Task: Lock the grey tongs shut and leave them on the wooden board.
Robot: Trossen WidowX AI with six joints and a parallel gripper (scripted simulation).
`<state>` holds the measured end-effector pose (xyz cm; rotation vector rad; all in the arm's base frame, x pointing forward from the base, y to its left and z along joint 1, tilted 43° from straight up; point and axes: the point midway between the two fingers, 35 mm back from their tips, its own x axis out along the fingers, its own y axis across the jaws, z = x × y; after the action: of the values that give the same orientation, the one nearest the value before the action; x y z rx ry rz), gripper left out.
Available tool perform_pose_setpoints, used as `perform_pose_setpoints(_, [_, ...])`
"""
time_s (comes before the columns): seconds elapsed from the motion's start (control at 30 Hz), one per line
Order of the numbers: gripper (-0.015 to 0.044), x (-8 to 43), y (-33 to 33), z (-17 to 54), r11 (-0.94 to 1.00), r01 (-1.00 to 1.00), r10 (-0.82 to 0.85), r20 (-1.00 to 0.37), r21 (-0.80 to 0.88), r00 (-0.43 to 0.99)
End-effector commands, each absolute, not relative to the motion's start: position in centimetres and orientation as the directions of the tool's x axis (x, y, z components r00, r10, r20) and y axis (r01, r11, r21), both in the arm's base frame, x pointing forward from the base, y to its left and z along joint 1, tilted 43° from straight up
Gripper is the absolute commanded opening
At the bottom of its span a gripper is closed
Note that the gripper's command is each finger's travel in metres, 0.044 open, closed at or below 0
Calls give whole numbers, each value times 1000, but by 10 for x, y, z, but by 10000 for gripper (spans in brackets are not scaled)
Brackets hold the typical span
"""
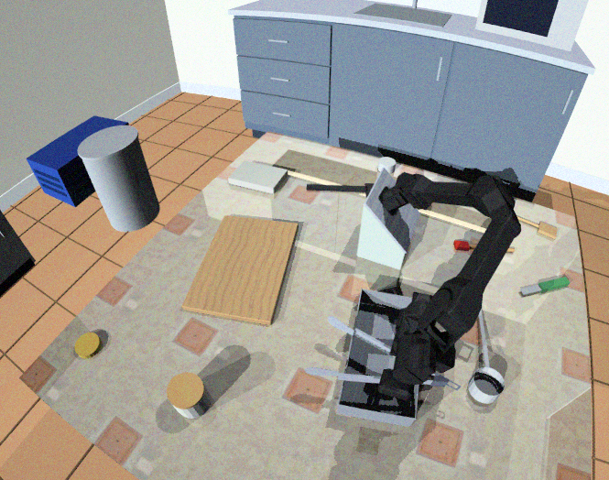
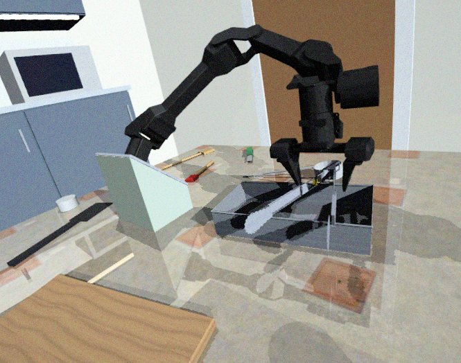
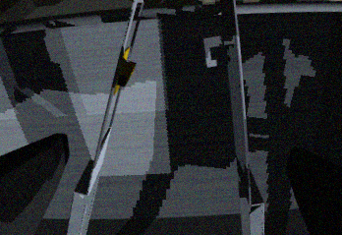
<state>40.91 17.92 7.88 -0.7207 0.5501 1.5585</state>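
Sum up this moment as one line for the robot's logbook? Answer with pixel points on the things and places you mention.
gripper [image 1: 384,387] [image 2: 323,189]: open, pointing down | tongs [image 1: 329,373] [image 2: 275,206] [image 3: 241,110]: spread across tin [image 1: 379,417] [image 2: 289,240] | board [image 1: 242,268] [image 2: 105,324]: tongs not on it yet

In the top view, the hinge of the tongs [image 1: 364,338] [image 2: 275,206] [image 3: 102,149] is partly covered by the end effector [image 1: 392,387] [image 2: 323,189] [image 3: 179,152]. The wooden board [image 2: 85,320] is cut off by the exterior view's edge. In the wrist view, the tongs' lower ends are cropped, and the dark fingertips are barely distinguished from shadow.
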Motion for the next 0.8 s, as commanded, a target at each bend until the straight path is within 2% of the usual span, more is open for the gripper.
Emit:
perform_pose_setpoints(0.0, [440,409,183,73,-113,-992,687,-726,-61,-33])
perform_pose_setpoints(0.77, [440,405,208,48,-112,-992,690,-723,-61,-34])
